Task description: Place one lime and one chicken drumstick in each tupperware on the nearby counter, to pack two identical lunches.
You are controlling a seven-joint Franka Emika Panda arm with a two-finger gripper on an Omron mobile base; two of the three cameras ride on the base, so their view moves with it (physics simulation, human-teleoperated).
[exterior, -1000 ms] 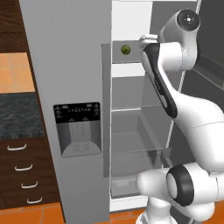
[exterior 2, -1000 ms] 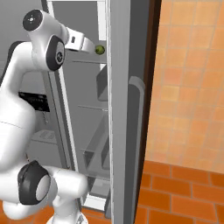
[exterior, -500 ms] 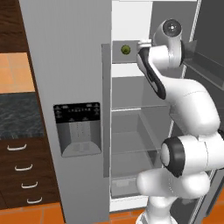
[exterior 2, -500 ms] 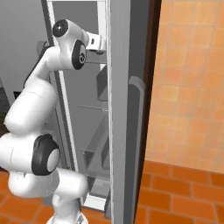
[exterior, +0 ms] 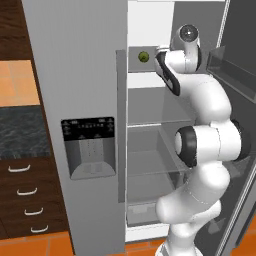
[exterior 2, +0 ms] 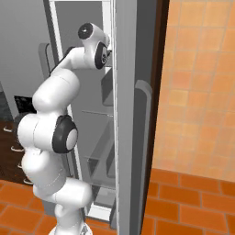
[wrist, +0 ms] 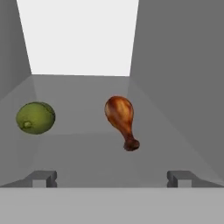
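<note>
On the fridge's upper shelf lie a green lime (wrist: 36, 117) to the left and a brown chicken drumstick (wrist: 122, 119) in the middle, bone end pointing toward me. My gripper (wrist: 112, 177) faces them from just in front of the shelf, open, with nothing between its fingertips (wrist: 43, 177). The drumstick is roughly centred ahead of it. From the left base view the lime (exterior: 143, 57) sits just left of my hand (exterior: 162, 51). A stretch of the marbled counter (exterior: 20, 135) shows at the far left. The tupperware is out of view.
The fridge stands open with its right door (exterior 2: 128, 114) swung out beside my arm. Lower glass shelves (exterior: 155, 122) and a bottom drawer (exterior: 145, 210) sit below. A closed door with a dispenser panel (exterior: 90, 147) is to the left, with dark drawers (exterior: 25, 200) under the counter.
The arm has unfolded and reached its hand forward, toward the upper fridge shelf and close to the lime. The jaws have stayed open.
</note>
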